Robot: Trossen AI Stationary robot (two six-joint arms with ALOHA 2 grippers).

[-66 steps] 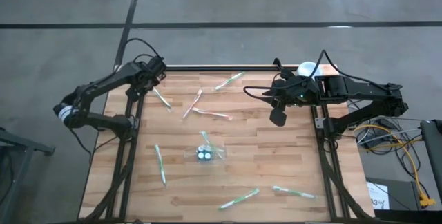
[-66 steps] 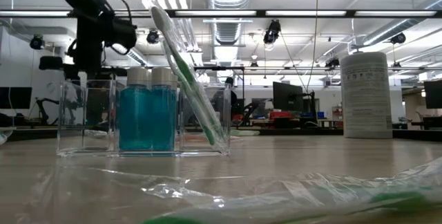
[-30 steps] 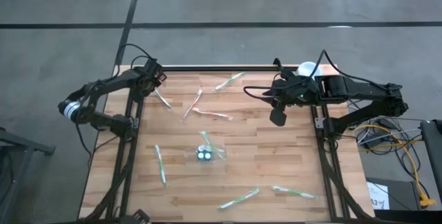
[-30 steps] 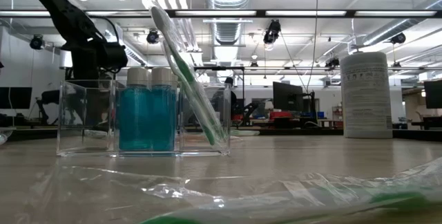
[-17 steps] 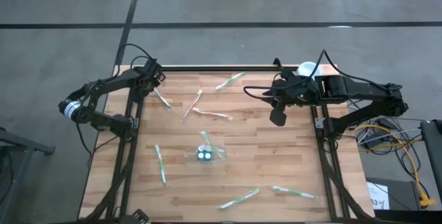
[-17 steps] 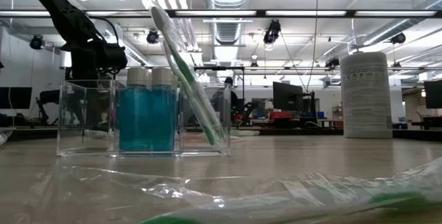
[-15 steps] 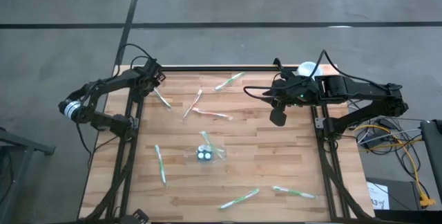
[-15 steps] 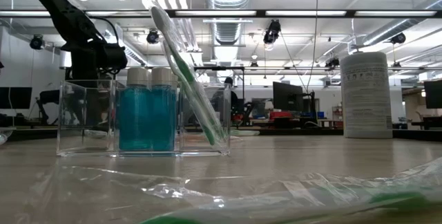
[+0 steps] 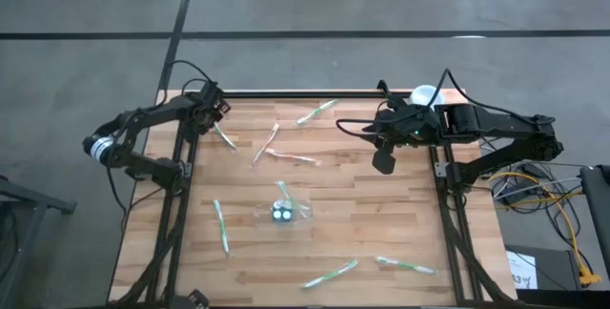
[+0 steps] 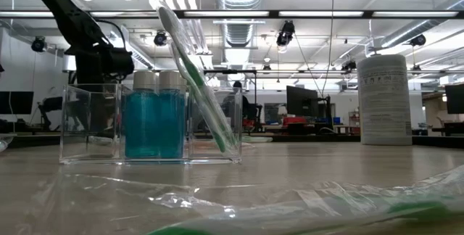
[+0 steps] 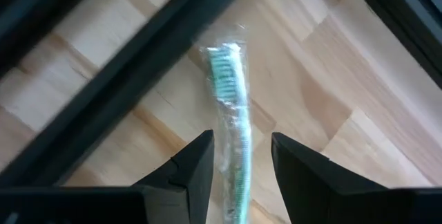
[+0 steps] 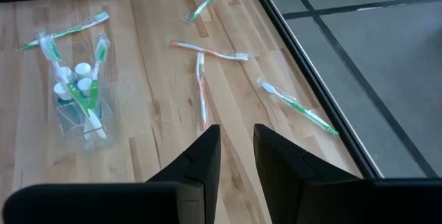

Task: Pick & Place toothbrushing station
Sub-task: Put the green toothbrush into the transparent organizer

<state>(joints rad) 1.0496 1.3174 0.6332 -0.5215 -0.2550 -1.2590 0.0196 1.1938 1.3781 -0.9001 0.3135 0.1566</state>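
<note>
Wood table (image 9: 381, 223), brushes scattered, clear holder (image 9: 283, 212) mid-table.
The left gripper (image 9: 213, 116), at the far left edge, hangs over a wrapped green brush (image 11: 232, 124) with fingers spread to either side of it, not pinching, seemingly lined up to grasp. The right gripper (image 9: 383, 161) waits over the right side, slightly parted, empty. The low view shows 2 blue bottles (image 10: 151, 115) and 1 brush (image 10: 194, 75) leaning in the holder; only the left wrist view shows the wrapper.
</note>
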